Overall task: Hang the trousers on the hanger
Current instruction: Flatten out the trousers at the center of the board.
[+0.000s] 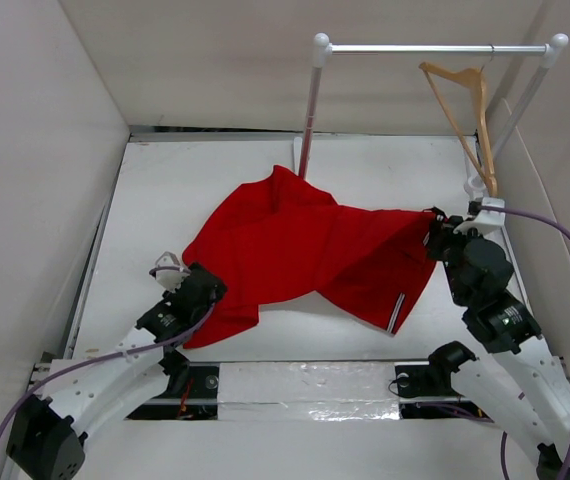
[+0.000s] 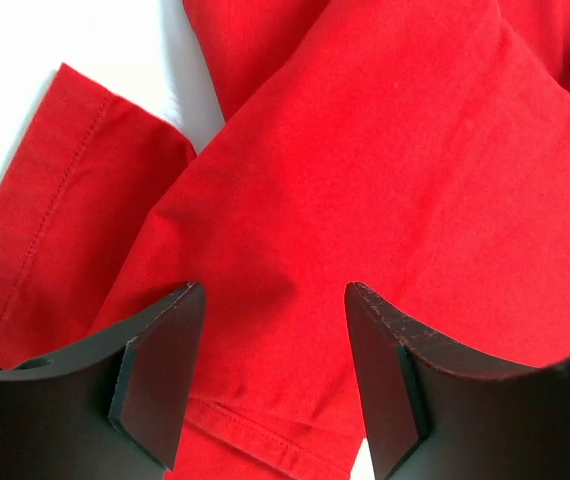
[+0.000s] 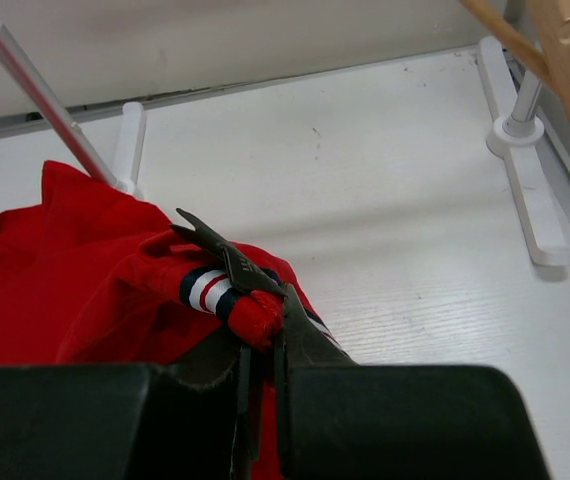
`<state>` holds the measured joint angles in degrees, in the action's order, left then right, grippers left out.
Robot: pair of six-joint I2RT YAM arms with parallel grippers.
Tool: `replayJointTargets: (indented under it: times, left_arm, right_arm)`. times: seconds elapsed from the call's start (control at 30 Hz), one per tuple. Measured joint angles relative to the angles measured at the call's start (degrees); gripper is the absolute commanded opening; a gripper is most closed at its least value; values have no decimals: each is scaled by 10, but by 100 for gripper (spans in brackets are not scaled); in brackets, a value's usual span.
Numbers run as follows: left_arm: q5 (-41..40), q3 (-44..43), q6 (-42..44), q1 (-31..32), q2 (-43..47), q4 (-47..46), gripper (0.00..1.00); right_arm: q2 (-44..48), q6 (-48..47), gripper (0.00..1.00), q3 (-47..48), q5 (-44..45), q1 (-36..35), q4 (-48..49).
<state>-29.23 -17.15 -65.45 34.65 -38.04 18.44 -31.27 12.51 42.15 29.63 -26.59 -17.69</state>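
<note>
The red trousers (image 1: 305,245) lie spread across the middle of the table. My right gripper (image 1: 435,228) is shut on their striped waistband (image 3: 210,288) at the right end and holds it well above the table. My left gripper (image 1: 170,268) is open just over the lower left leg, with red cloth and a hem (image 2: 265,425) between its jaws (image 2: 270,385). The tan wooden hanger (image 1: 462,105) hangs by its hook at the right end of the rail; its tip shows in the right wrist view (image 3: 555,50).
The white-and-silver clothes rail (image 1: 435,48) stands at the back, its left post (image 1: 310,110) behind the trousers and its right foot (image 3: 525,190) near my right arm. White walls enclose the table (image 1: 165,190) on three sides.
</note>
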Motion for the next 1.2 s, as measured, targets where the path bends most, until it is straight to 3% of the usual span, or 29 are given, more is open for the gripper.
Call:
replayJointTargets:
  times: [0.1,0.47,0.7,0.8,0.93,0.97,1.07,1.2]
  left_arm:
    - [-17,0,-1,0,-39,-21,57]
    - [-31,-93,40,-3,-339,-191,54]
    - [-17,-208,103,-34,-421,-209,56]
    - [-10,-243,122,-45,-402,-218,57]
    - [-4,-208,122,-47,-269,-220,51]
    - [-4,-187,116,-46,-221,-217,47]
    - [-4,-116,88,-47,-91,-185,19]
    - [11,-42,44,-47,20,-97,2]
  right_arm:
    - [10,2,0,0,-1,0,0]
    - [25,10,0,-36,-40,4,5]
    - [21,13,0,-39,-82,3,15]
    - [12,12,0,-43,-89,0,17]
    - [9,12,0,-44,-92,-4,18]
    - [9,11,0,-44,-92,-5,19]
    - [8,8,0,-44,-96,-5,19]
    - [4,8,0,-44,-102,-5,25]
